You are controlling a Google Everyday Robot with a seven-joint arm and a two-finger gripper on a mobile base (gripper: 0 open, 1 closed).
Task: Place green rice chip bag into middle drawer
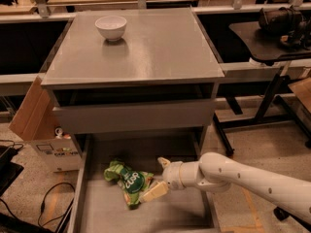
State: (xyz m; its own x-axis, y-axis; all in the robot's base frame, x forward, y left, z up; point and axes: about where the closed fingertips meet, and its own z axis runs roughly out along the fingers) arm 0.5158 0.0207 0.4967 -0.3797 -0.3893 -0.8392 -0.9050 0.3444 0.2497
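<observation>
- The middle drawer stands pulled out at the foot of the grey cabinet. Its flat floor and low side walls are exposed.
- The green rice chip bag lies crumpled on the drawer floor, left of centre. Its dark round logo faces up.
- The gripper is inside the drawer, at the right edge of the bag. The white arm enters from the lower right.
- Gripper state: the two fingers are spread wide apart. The upper finger points clear of the bag. The lower finger lies against the bag's right lower corner.
- Nothing appears to be clamped between the fingers. Contact between the lower finger and the foil looks likely but cannot be confirmed from this angle.
- Above the open drawer, another drawer shows a plain grey front panel, slightly drawn out.
- A white bowl stands on the cabinet top, toward the rear left corner.
- A cardboard box leans beside the cabinet on the left.
</observation>
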